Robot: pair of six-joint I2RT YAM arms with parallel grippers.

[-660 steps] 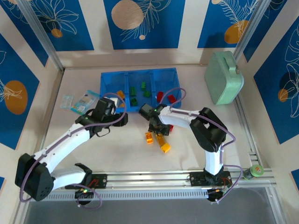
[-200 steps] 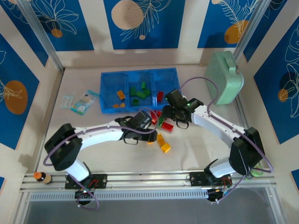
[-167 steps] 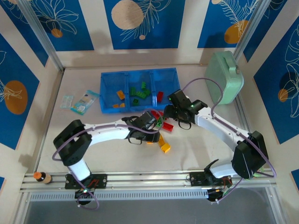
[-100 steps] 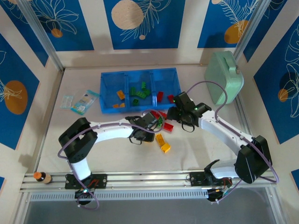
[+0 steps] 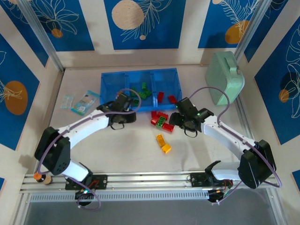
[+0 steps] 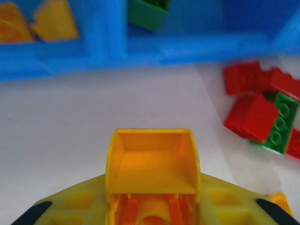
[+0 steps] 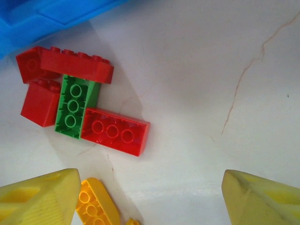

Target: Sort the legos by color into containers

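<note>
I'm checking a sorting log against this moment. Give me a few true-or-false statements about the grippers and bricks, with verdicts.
The left gripper holds an orange brick. True.
The right gripper is shut on a red brick. False: it is open and empty.
A green brick lies against red bricks on the table. True.
The green case stands left of the blue tray. False: it stands to the tray's right.

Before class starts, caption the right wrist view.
Open right gripper over red bricks and a green brick beside the blue tray.
</note>
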